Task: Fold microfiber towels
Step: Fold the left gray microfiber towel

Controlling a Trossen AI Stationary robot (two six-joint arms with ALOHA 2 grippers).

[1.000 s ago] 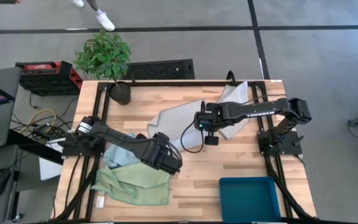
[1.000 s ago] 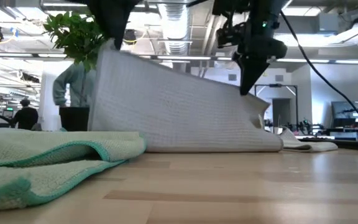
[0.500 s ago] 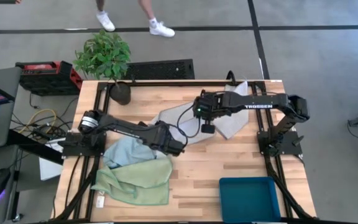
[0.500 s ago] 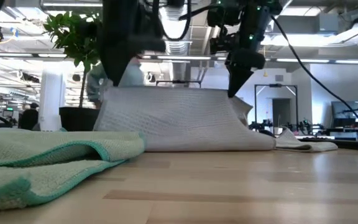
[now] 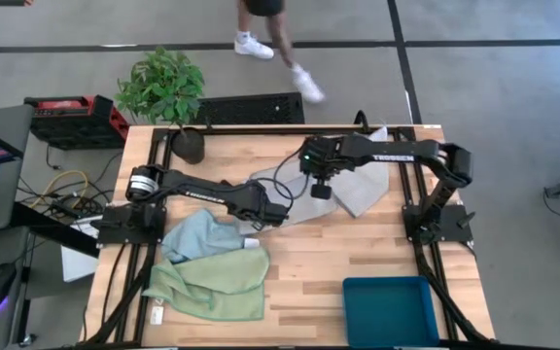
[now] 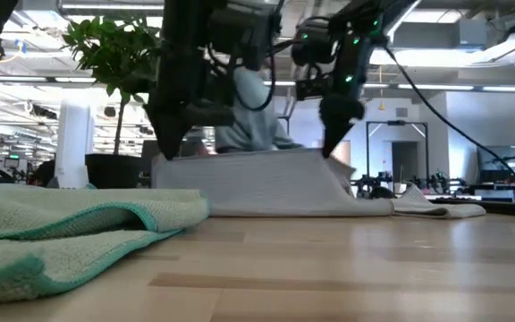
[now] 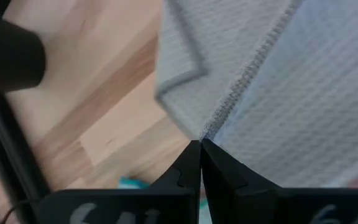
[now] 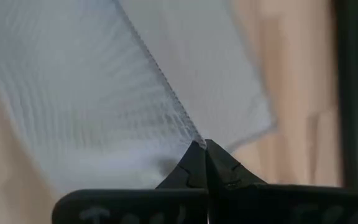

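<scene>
A light grey microfiber towel (image 5: pixel 261 183) lies mid-table, its near part raised off the wood as a low fold (image 6: pixel 257 179). My left gripper (image 5: pixel 272 212) is shut on the towel's left upper corner (image 6: pixel 164 154). My right gripper (image 5: pixel 319 187) is shut on the right upper corner (image 6: pixel 329 152). A light blue towel (image 5: pixel 202 233) and a pale green towel (image 5: pixel 212 284) lie flat at the near left, touched by no gripper. My left gripper pinches the grey towel's stitched edge (image 7: pixel 219 121) between its two shut fingers, slanting down from above. That corner is lifted off the table and the cloth below it rests on the wood. My right gripper pinches the towel's hemmed edge (image 8: pixel 182 124) at the fingertips, pointing steeply down. Its corner is held well above the table, the cloth sloping down from it.
A dark teal bin (image 5: pixel 389 309) stands at the near right. A potted plant (image 5: pixel 163 92) stands at the far left corner. More grey cloth (image 5: pixel 369 185) lies flat at the far right under my right arm. A person's legs (image 5: pixel 280 44) pass beyond the table.
Both grippers have gone toward the table's far edge while staying shut on the grey towel, and the left one has come down markedly. The towel's raised edge has sunk from a tall slope to a low fold over the part that stayed on the table.
</scene>
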